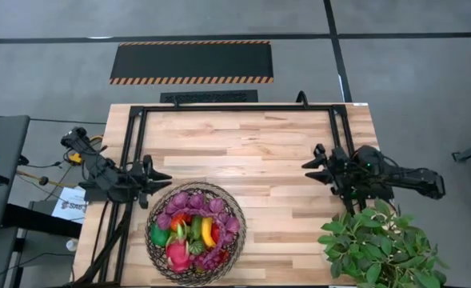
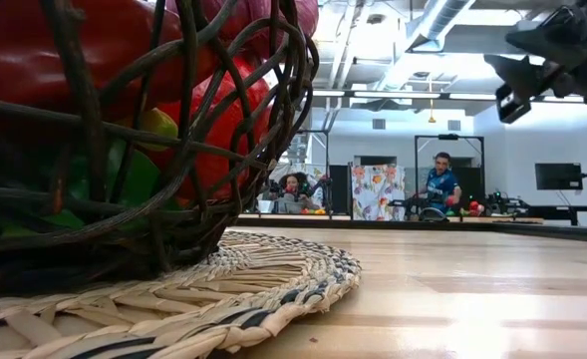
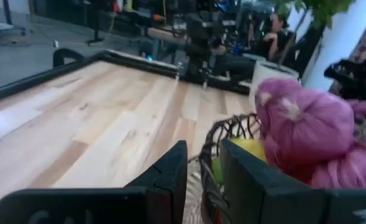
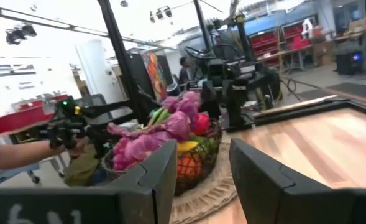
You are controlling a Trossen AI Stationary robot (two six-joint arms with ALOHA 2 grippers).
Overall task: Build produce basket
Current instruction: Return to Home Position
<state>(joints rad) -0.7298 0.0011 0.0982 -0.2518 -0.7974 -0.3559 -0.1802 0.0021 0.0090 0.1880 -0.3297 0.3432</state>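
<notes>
Left gripper (image 1: 161, 181): fingers (image 3: 170, 177) are apart w/ a narrow gap and nothing clamped between them. In the left wrist view the dark wire rim of the basket (image 3: 217, 146) shows right past that gap. From above, this gripper sits just beside the basket's rim on the far-left side. Cant tell if it's touching or hanging over it.

Right gripper (image 1: 309, 171): its fingers (image 4: 161, 171) are apart too, also empty. It's over the right part of the surface (image 1: 251, 144), well apart from the basket and pointing toward the middle. The two grippers pretty much face each other across bare wood.

The basket (image 1: 241, 220) is at the near-left part of the surface, on a round woven mat (image 2: 273, 274). It's packed w/ the produce (image 1: 189, 228). There are pink-purple bulbs (image 3: 307, 124) around the far side, plus a yellow banana (image 1: 209, 232), a green piece (image 1: 159, 236) and a pink dragonfruit (image 1: 177, 254) toward the near side. Red and orange bits show through the wire in the low view.

A leafy plant (image 1: 375, 244) sits at the near-right corner, just beside the right arm and apart from the basket. A black floor mat (image 1: 191, 62) w/ striped edges lies beyond the far edge. Ppl (image 2: 440, 181) are seated way back in the room.
</notes>
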